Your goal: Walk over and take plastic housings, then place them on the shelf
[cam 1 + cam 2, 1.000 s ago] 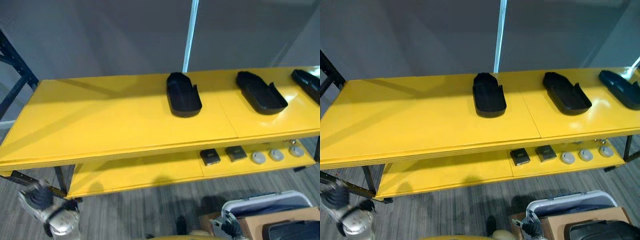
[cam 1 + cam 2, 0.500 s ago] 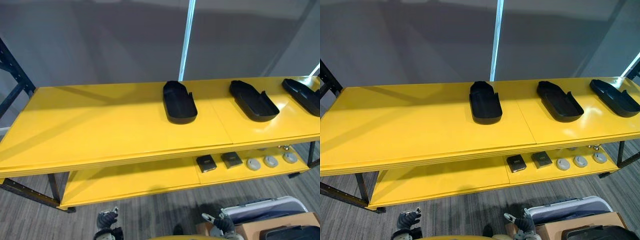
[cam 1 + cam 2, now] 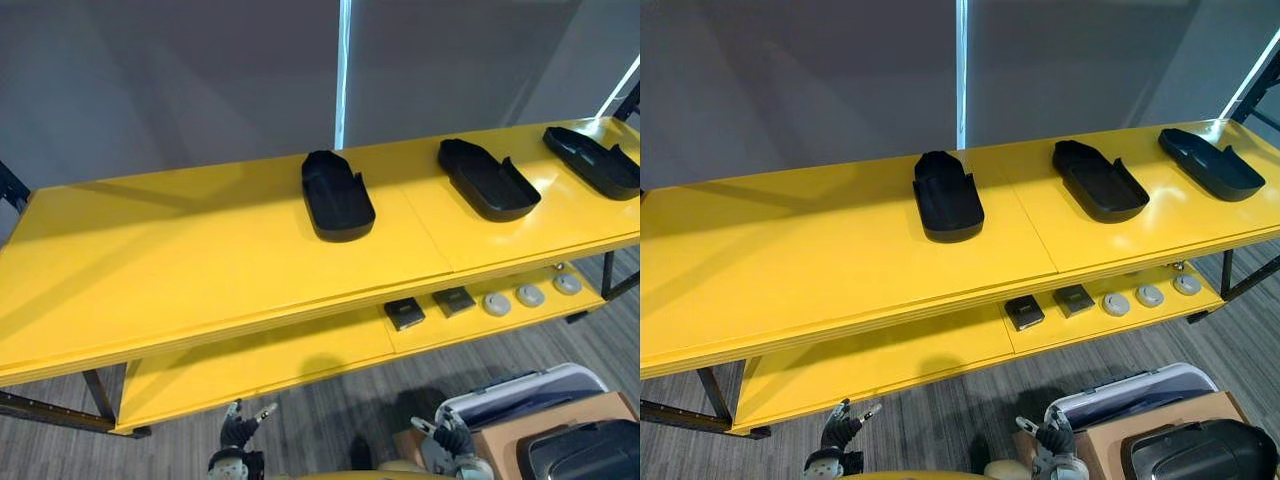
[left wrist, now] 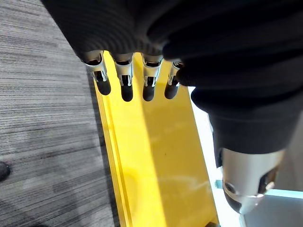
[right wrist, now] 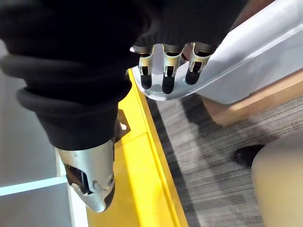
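Hanging left hand (image 3: 238, 435) and right hand (image 3: 450, 440) empty, fingers loosely spread, below the yellow shelf (image 3: 200, 270) bearing three plastic housings (image 3: 337, 195), possibly risking clipping its front edge when lifting the boxed housing (image 3: 585, 455) lying before its right end.

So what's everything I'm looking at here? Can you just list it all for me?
shelf unit: one, yellow, two boards, in front of a grey wall
plastic housings: three, black, spaced along the top board, centre to right
square parts: two, dark, side by side on the lower board
round discs: three, grey, in a row right of the square parts
bin: one, white, lower right
cardboard box: one, brown, against the bin
moulded piece: one, black, at the box
floor: grey carpet
left hand: fingers straight, empty, in front of the shelf
right hand: fingers straight, empty, beside the bin
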